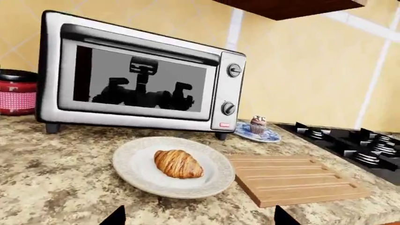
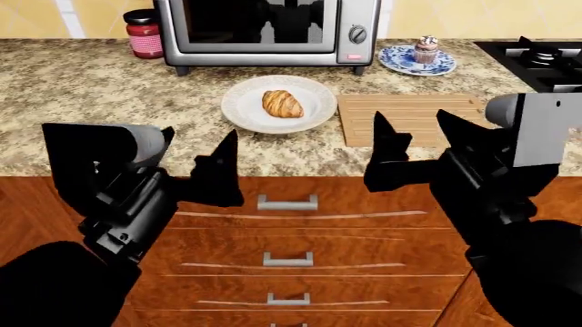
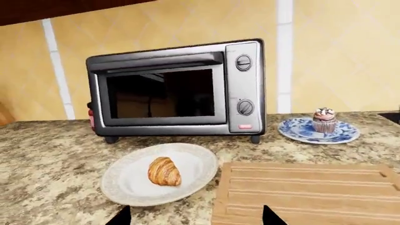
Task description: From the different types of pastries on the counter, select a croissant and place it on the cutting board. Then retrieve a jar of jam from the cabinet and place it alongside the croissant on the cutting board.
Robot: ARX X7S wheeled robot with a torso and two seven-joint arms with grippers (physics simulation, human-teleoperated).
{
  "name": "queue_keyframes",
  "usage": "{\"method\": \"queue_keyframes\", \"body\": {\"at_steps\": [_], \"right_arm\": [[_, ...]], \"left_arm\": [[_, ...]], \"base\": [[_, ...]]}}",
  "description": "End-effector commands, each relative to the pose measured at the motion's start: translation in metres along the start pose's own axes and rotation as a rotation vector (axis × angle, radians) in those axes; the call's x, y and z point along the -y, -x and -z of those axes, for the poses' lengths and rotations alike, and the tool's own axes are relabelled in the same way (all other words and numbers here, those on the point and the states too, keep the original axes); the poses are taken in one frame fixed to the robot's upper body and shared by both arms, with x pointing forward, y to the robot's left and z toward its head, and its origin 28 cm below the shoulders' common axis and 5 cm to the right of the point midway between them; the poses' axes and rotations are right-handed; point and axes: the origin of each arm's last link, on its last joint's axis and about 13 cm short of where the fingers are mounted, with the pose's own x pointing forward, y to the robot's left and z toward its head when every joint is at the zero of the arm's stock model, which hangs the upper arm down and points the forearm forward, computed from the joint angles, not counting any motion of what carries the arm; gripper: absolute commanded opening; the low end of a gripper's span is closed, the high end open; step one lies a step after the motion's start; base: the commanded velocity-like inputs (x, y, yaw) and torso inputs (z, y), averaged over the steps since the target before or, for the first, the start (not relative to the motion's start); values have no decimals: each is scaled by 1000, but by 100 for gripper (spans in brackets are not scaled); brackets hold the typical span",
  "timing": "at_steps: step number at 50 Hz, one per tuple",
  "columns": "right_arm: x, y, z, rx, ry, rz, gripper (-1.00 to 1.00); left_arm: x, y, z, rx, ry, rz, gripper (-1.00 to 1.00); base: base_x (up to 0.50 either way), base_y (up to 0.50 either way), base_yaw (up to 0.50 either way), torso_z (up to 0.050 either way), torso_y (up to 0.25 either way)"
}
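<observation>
Two black claws hang in front of the surface (image 2: 82,95), and we see both spread wide with nothing between their fingers. Our left claw (image 2: 195,170) overlaps the speckled granite edge and the wooden drawers (image 2: 287,231). Our right claw (image 2: 423,146) is at the same height, its tips overlapping the near edge of the cutting board (image 2: 414,117).

We see the croissant (image 2: 283,103) lying on a white dinner plate (image 2: 238,109), near the middle of the surface. The cutting board lies flat just beside the plate, on its right, with its grooves running lengthwise.

Behind the plate stands a silver toaster oven (image 2: 269,30) with two knobs. To its right, a chocolate cupcake (image 2: 426,50) sits on a small blue-patterned plate (image 2: 397,63). To the oven's left stands a red jar with a black lid (image 2: 143,33) and a checkered band. A black gas hob (image 2: 536,61) fills the far right corner.

The left wrist view shows the underside of a dark wooden cabinet (image 1: 287,7) above. We cannot see inside it.
</observation>
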Motion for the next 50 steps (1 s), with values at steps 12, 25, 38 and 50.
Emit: {"method": "queue_keyframes", "body": {"at_steps": [12,25,38,50], "right_arm": [[14,-2,-118,100,184,-119,100],[15,-3,-132,119,205,-114,100],[17,-2,-143,139,207,-118,100],[22,5,-148,132,206,-124,100]], "left_arm": [[-1,2,-106,39,-214,137,100],[-1,7,-126,54,-223,116,100],[1,5,-131,63,-225,127,100],[1,5,-133,65,-227,132,100]], "base": [[140,0,0,0,0],[169,0,0,0,0],[191,6,0,0,0],[196,16,0,0,0]]}}
